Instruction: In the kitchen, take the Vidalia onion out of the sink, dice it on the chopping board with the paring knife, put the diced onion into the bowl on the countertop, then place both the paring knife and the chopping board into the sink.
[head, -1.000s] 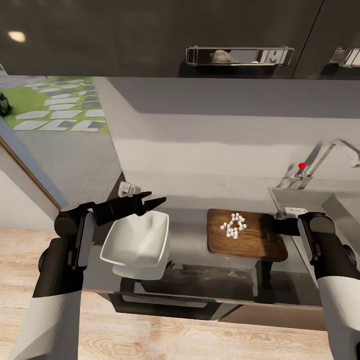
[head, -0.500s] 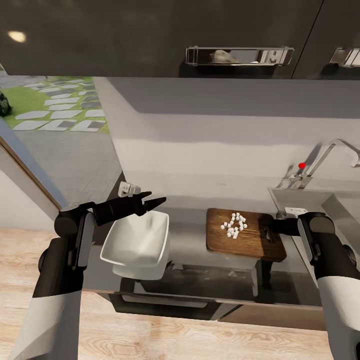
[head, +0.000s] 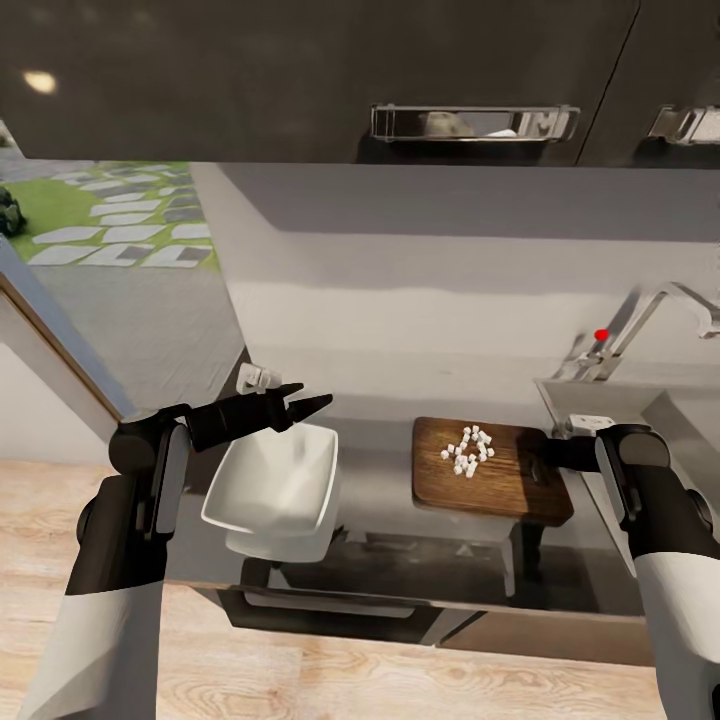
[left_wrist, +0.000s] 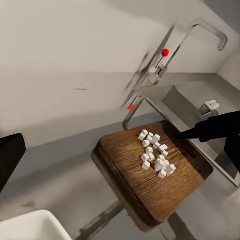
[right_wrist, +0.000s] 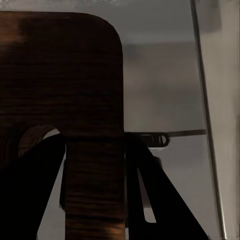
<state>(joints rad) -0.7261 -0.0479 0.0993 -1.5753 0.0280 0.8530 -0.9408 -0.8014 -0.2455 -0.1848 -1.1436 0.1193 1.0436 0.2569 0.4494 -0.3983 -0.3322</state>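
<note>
A chrome cabinet handle (head: 473, 122) is running along the dark upper cabinet door (head: 300, 70). A pale wall (head: 420, 270) is standing beneath it, and grass with stepping stones (head: 100, 215) is showing outside.

Shiny black cupboards (head: 300, 70) up top, pale wall (head: 420, 260) behind, light wood floor (head: 330, 680) below, big window (head: 100, 260) at left.

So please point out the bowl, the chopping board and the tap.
bowl (head: 270, 480): head view, its white inside.
chopping board (left_wrist: 137, 177): left wrist view, bare wood beside the onion cubes.
tap (head: 660, 303): head view, its angled chrome spout.
</note>
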